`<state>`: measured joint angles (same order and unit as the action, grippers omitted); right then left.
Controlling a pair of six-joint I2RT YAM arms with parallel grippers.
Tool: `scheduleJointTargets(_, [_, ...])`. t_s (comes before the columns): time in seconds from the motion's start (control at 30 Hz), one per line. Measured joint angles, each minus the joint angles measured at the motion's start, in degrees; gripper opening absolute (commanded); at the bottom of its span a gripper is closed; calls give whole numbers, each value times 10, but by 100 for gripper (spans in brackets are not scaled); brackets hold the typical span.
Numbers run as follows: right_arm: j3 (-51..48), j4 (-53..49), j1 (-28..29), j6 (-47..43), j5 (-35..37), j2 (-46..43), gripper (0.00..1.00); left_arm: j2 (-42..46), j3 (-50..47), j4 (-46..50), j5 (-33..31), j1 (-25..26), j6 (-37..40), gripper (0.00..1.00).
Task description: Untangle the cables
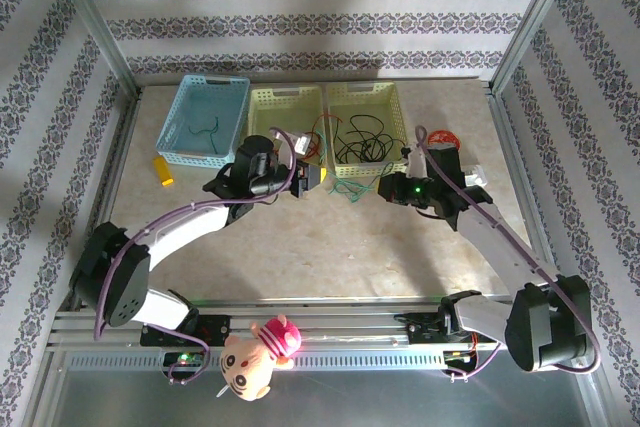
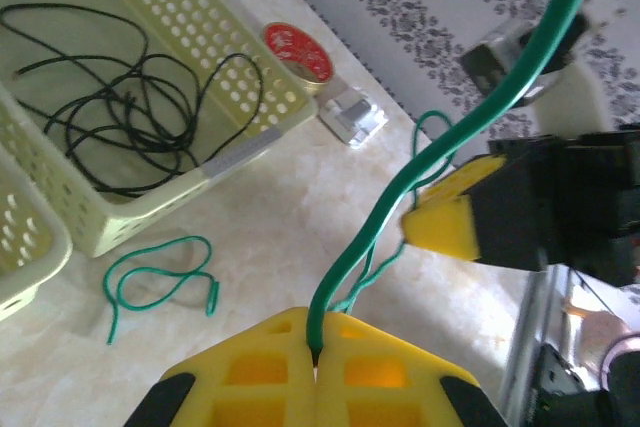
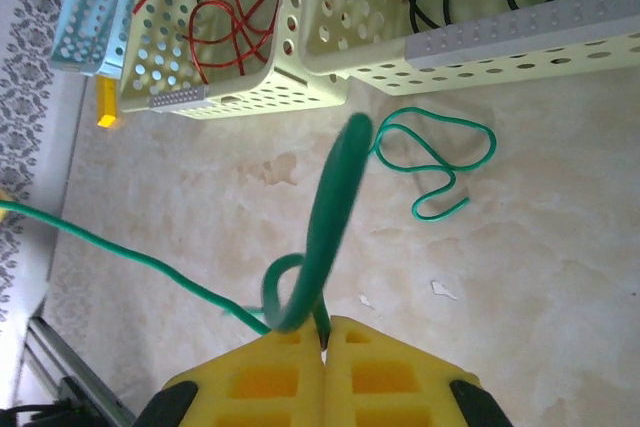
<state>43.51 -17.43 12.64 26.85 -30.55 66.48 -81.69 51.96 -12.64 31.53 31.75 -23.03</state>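
Two yellow baskets (image 1: 360, 88), upper centre, already hold red cables (image 3: 215, 17) and black cables (image 2: 110, 117). The left gripper (image 2: 316, 365) and right gripper (image 3: 326, 339) each pinch a green cable (image 2: 440, 152). Another green loop (image 3: 435, 162), possibly separate, lies loose below the baskets.

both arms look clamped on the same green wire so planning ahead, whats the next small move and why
Probably open the right gripper while the left keeps hold. The left gripper and right gripper are both shut on seemingly one green cable, which curls into a small loop beside the right one; letting go there should loosen it.
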Motion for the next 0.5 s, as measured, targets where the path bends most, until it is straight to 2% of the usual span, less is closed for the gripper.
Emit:
scheduleJointTargets(0.1, [6,-4,12,-8,22,-3,7,12,22,21,31,0,5,0])
scheduleJointTargets(0.23, [16,-9,21,-14,67,-8,41,30,30,23,65,-3,3,0])
scheduleJointTargets(0.3, [15,-15,17,-11,85,-8,51,45,30,22,71,-11,0,0])
scheduleJointTargets(0.37, [10,-11,11,-6,87,-13,55,59,30,20,63,-15,0,0])
scheduleJointTargets(0.5, [-18,22,-8,20,79,-52,56,77,26,19,11,-20,-3,0])
